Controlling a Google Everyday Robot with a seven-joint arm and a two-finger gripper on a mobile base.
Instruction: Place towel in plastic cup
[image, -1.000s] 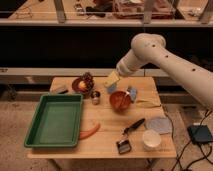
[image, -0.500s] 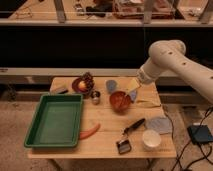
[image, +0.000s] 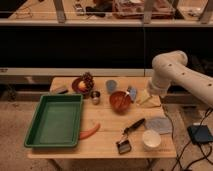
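The towel (image: 159, 124), a pale grey-blue cloth, lies flat on the right side of the wooden table (image: 105, 146). The plastic cup (image: 111, 86), small and light blue, stands upright near the table's back edge, left of the red-brown bowl (image: 120, 102). My white arm comes in from the right and bends down to the gripper (image: 150, 93). The gripper hangs open and empty over the table's back right, right of the bowl. It is above and behind the towel, and well right of the plastic cup.
A green tray (image: 55, 120) fills the table's left. A small metal cup (image: 95, 96) and a plate of fruit (image: 83, 84) stand near the blue cup. A white cup (image: 151, 139), a black brush (image: 128, 134) and an orange carrot-like item (image: 90, 131) lie at the front. A pale yellow object (image: 144, 99) sits under the gripper.
The arm has swung right, from above the plastic cup, past the bowl, to the table's back right. Nothing on the table has moved.
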